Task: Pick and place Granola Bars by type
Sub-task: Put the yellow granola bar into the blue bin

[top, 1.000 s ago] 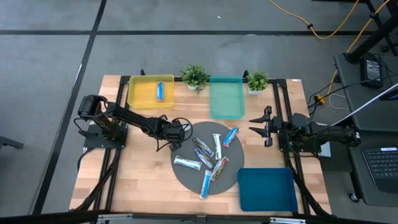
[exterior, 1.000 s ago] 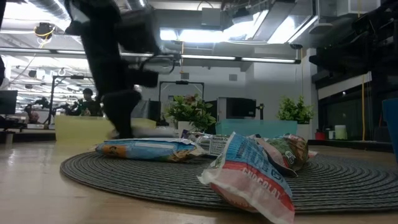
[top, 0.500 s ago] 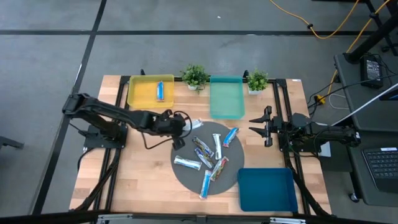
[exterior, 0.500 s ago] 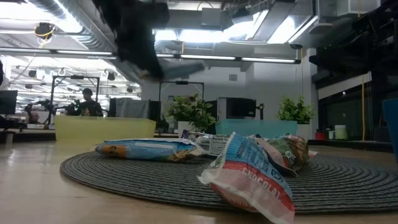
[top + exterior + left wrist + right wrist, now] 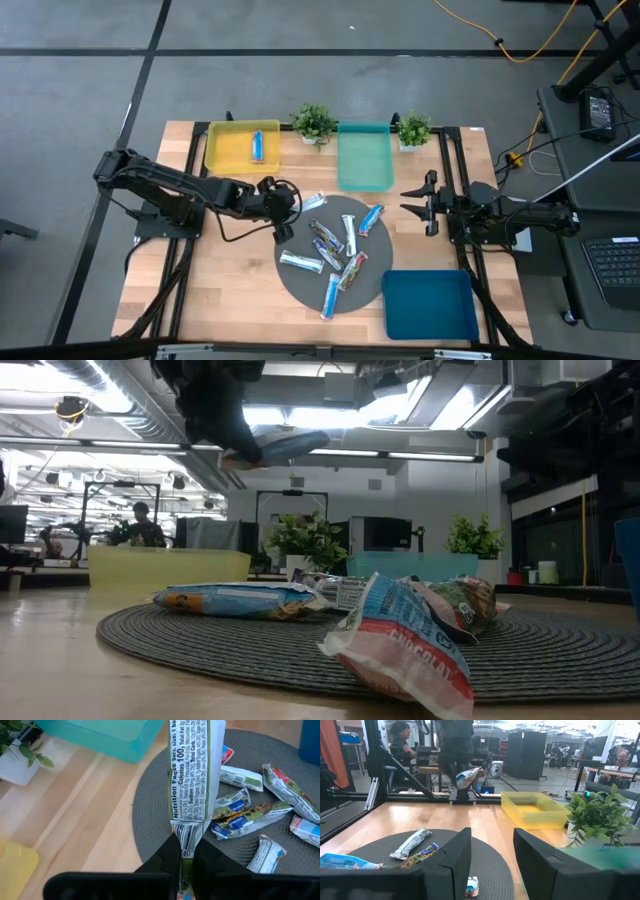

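My left gripper [image 5: 296, 204] hovers over the far-left edge of the round grey mat [image 5: 300, 283], shut on a white-and-green granola bar [image 5: 314, 201]. The bar also shows from table height [image 5: 286, 445]. Several more bars [image 5: 338, 256] in blue, silver and red wrappers lie flat on the mat. One blue bar [image 5: 257, 146] lies in the yellow tray [image 5: 225, 150]. My right gripper [image 5: 406, 198] waits open near the table's right side, and its own view shows its fingers spread [image 5: 492, 855]. My left gripper pinches the bar's barcode end [image 5: 186, 845] between its two fingers [image 5: 167, 857]. The fingers come from the table's left and lie along the bar. The bar sticks out ahead of them toward the mat, printed back showing, lifted clear of the mat.
A teal tray [image 5: 364, 158] sits at the far edge, between two small potted plants [image 5: 314, 122] [image 5: 414, 128]. A dark blue tray [image 5: 428, 305] sits at the near right corner. Bare wood lies left of the mat. People show in the room behind the table.
My left gripper was down at the mat's left edge. It has risen and shifted a little to the right, carrying one bar up clear of the mat. The other bars have stayed where they were.
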`<state>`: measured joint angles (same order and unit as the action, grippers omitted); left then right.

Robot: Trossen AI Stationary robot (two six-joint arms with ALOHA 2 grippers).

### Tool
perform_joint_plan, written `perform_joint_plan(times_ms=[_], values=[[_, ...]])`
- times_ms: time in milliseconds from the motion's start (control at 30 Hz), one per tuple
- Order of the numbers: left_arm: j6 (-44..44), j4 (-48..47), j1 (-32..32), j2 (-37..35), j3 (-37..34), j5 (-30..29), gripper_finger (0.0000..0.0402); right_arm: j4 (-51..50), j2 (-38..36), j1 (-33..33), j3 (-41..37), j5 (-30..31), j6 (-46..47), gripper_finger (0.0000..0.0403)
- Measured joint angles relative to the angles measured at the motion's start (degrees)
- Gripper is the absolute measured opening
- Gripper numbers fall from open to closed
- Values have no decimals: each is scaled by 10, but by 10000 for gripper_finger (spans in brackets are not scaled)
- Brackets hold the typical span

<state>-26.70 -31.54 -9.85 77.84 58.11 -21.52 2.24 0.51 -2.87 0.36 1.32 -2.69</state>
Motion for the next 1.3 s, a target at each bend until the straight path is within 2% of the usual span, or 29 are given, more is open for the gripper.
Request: perform_joint_plan(times_ms=[367, 533, 667, 1033, 1133, 1300], values=[[0, 0, 0, 0, 0, -15, 17, 6, 0, 0, 0, -1, 85, 150], [0, 0, 0, 0, 0, -15, 17, 6, 1, 0, 0, -39, 97, 150], [-1, 1, 0, 0, 0, -15, 17, 10, 1, 0, 0, -44, 130, 150], [-1, 6, 0, 0, 0, -20, 17, 50, 3, 6, 0, -59, 130, 151], [-1, 6, 0, 0, 0, -20, 17, 57, 14, 12, 0, -59, 129, 168], [0, 11, 0, 0, 0, -20, 17, 95, 55, 17, 0, -30, 129, 232]])
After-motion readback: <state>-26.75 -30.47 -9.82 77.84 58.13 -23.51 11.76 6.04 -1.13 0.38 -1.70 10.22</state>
